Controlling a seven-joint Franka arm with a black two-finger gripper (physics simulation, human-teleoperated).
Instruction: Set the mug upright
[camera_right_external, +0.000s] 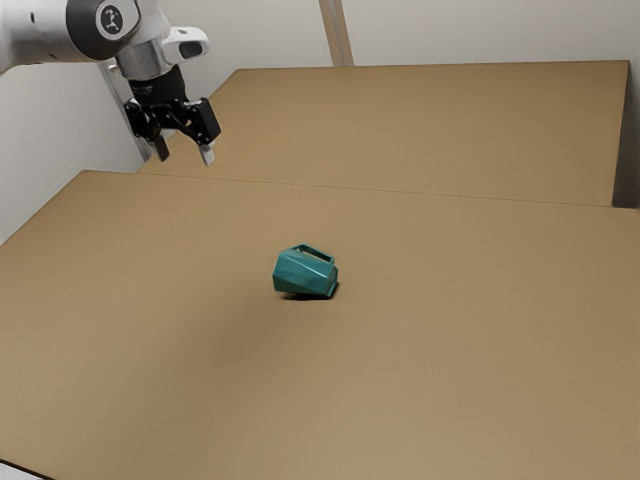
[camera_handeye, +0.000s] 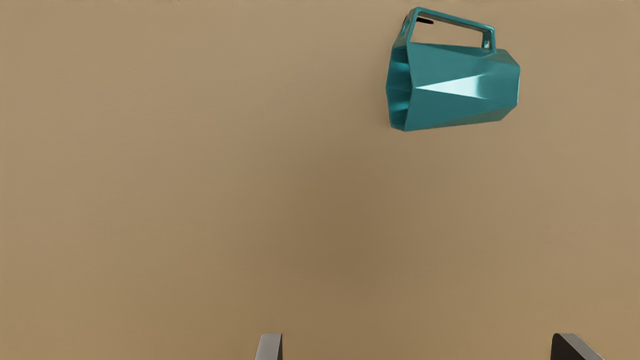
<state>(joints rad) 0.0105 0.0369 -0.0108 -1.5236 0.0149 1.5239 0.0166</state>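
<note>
Gripper (camera_right_external: 185, 158), black, fingers spread; mug (camera_right_external: 304, 274), teal, faceted, handled, lying on its side upon brown table (camera_right_external: 200, 400), lower than gripper, well apart.

Mug on a tan table
On the smooth, plain tan table (camera_right_external: 450, 360), a teal, faceted mug (camera_right_external: 304, 273) lies on its side, its mouth (camera_handeye: 399, 90) facing sideways, a small dark shadow beside it.

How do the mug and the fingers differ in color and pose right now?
The mug is teal; the fingers are gray and black.
The mug lies on its side on the table; the fingers hang in the air, spread open and holding nothing.
Both have angular edges.
</note>
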